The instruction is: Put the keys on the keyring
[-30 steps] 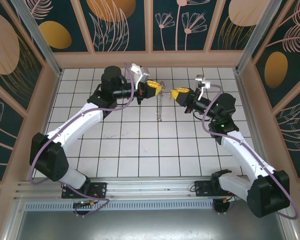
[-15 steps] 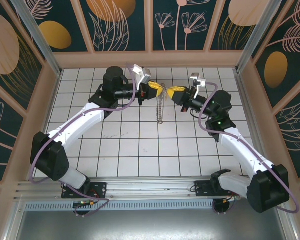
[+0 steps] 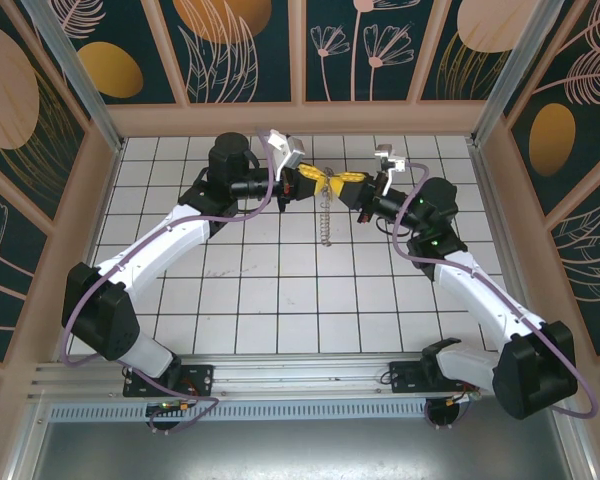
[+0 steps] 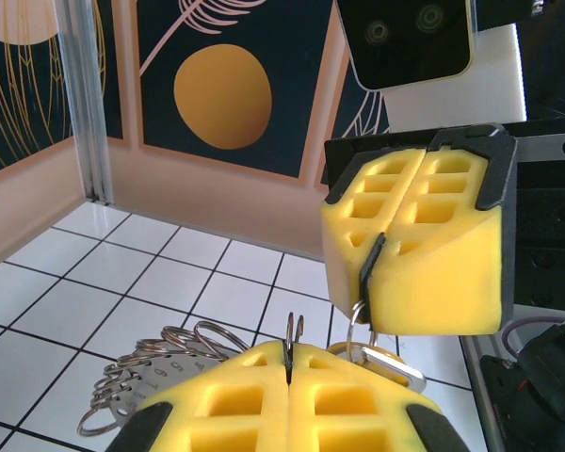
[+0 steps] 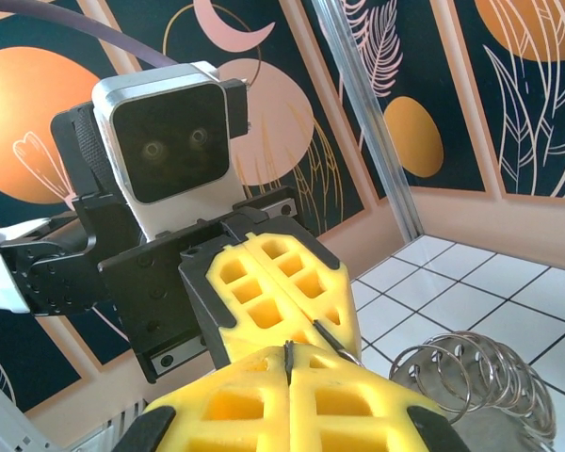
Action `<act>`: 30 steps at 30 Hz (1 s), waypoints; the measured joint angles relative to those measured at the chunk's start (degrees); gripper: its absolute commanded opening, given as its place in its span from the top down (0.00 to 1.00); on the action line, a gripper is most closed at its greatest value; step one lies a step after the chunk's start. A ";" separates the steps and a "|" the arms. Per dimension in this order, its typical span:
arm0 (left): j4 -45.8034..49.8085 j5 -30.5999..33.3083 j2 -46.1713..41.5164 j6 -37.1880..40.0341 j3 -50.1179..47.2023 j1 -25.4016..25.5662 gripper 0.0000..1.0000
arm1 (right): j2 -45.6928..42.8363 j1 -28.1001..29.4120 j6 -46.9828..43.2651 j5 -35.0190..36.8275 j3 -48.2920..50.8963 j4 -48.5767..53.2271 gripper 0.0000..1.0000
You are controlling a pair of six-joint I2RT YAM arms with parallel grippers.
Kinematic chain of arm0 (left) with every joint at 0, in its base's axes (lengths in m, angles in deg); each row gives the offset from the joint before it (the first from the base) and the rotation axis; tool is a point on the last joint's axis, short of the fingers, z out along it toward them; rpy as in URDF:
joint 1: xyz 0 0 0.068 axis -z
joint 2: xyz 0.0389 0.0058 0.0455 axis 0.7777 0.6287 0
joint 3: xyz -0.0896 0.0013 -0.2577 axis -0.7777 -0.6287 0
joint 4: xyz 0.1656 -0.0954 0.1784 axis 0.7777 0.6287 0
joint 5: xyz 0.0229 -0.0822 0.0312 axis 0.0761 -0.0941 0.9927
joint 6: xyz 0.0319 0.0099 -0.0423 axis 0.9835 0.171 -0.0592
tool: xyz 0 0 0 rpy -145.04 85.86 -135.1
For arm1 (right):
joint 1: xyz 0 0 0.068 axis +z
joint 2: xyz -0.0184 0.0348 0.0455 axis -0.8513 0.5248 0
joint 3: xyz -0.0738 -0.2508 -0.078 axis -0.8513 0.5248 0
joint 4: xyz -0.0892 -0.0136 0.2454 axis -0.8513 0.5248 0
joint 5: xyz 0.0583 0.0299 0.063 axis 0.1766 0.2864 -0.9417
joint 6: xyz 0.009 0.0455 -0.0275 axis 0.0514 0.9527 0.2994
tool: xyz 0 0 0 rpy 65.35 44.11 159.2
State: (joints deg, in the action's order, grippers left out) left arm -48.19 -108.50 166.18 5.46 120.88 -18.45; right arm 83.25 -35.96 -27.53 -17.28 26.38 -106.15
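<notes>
Both grippers meet tip to tip above the far middle of the tiled floor. My left gripper (image 3: 317, 182) (image 4: 290, 350) is shut on the thin wire of the keyring (image 3: 323, 215) (image 4: 141, 379), whose silvery rings and tags hang down below it. Facing it, my right gripper (image 3: 343, 181) (image 5: 287, 356) (image 4: 369, 275) is shut on a thin dark piece; below its fingers hang a small wire loop and the brass-tinted key (image 4: 388, 365), right beside the left fingertips. In the right wrist view the left gripper (image 5: 337, 334) fronts mine, with the keyring's coils (image 5: 471, 372) to the right.
White tiled floor (image 3: 280, 300) lies inside patterned walls (image 3: 240, 50), with a metal post (image 4: 85, 104) in the far left corner. Both arms reach in from the near edge, elbows out to the sides. The hanging ring bundle ends well above the tiles.
My right gripper has moved left until its fingertips meet the left gripper's. The left gripper edged slightly right with the hanging keyring. Both stayed shut.
</notes>
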 measured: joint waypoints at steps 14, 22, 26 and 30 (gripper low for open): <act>0.59 -0.42 0.00 0.46 0.00 0.00 1.00 | 0.61 0.00 -2.80 3.13 -0.92 1.75 1.00; 1.29 -0.42 0.00 1.05 0.00 -0.02 1.00 | 0.98 0.00 -4.46 4.35 -1.40 4.13 1.00; 1.46 -0.39 0.00 1.27 0.00 -0.02 1.00 | 1.11 0.00 -5.14 4.74 -1.57 5.20 1.00; 1.70 -0.35 0.00 1.29 0.00 -0.02 1.00 | 1.11 0.00 -5.90 5.40 -1.57 6.21 1.00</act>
State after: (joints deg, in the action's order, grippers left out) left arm -46.49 -108.85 166.18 6.75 120.88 -18.47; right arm 84.37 -35.96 -33.43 -11.88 24.81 -99.95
